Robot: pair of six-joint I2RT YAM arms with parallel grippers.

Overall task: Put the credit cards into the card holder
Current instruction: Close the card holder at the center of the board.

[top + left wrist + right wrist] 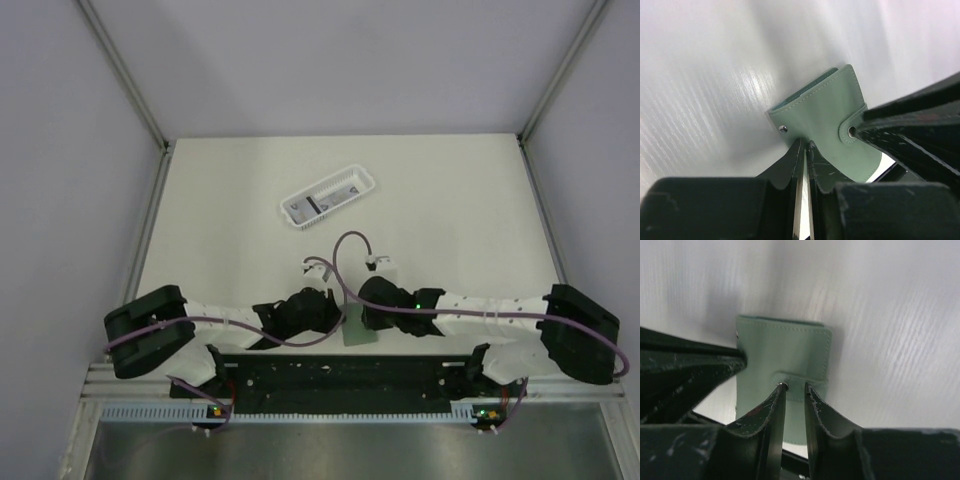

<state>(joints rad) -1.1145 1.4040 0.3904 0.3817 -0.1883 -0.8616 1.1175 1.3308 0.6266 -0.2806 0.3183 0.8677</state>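
Table (460, 200): pale work surface; both arms fold inward toward its near edge, wrists almost meeting.
White basket (368, 183): lies slantwise well beyond the grippers, slightly to the left arm's side.
Card holder (785, 347): closed and sage-green, it lies between the two grippers at the near edge; its long axis runs away from the bases.
Credit cards (318, 205): lie in the basket, well apart from the holder; the left arm looks marginally nearer.
Left gripper (805, 145): fingers pressed almost together, tips at the holder's edge; whether they nip it cannot be told.
Right gripper (794, 387): fingers narrowly parted, tips at the strap.
Strap (799, 376): snap tab directly ahead of the right fingertips; opening it probably comes first.
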